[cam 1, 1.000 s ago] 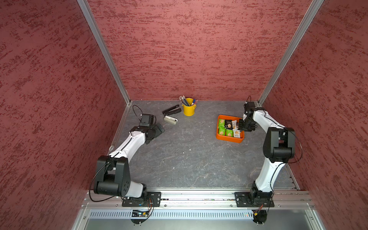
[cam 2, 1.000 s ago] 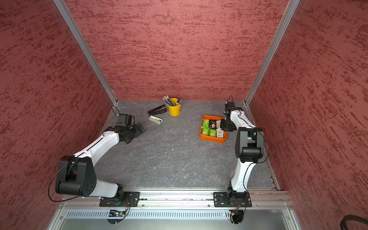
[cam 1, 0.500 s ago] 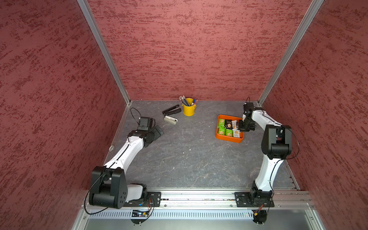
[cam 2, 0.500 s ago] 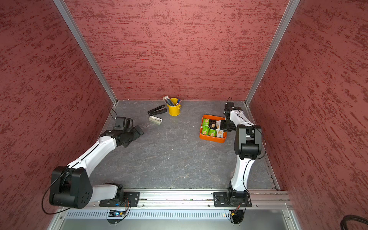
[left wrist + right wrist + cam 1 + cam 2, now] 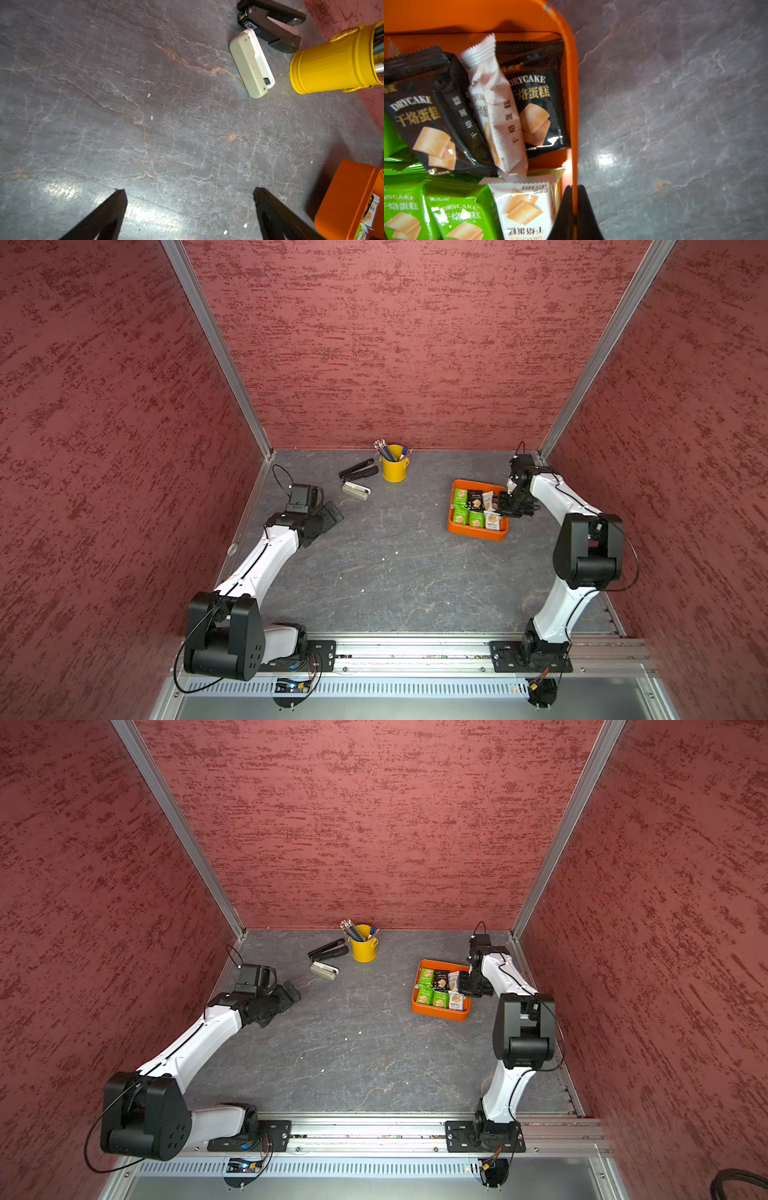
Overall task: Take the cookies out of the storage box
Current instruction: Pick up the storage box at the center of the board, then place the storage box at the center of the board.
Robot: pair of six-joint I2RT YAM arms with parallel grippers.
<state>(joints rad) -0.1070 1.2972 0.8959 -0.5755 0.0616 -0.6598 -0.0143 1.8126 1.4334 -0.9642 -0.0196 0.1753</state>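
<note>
Dark grey, veined table is enclosed on three sides by red textured walls. On the far half of it, toward the right arm's side, the orange storage box is set flat, and the cookies are seen lying inside it in both top views: green packets along the side away from the right arm, black, white and pale ones nearer to that arm.

The right gripper is lowered onto the box wall closest to its arm. In the right wrist view its jaws are drawn together on that thin orange wall, one finger inside the box and one outside it, so that the rim is pinched between them. The inner finger is placed just beside a white packet with a pale yellow one behind it; whether either packet is touched cannot be told. No packet is gripped.

The left gripper is held low over bare table, well apart from the box, on the left side. Its jaws are spread wide and nothing is held between them. Beyond it, near the back wall, a grey-white device, a black stapler and a yellow pencil cup are grouped close together.
</note>
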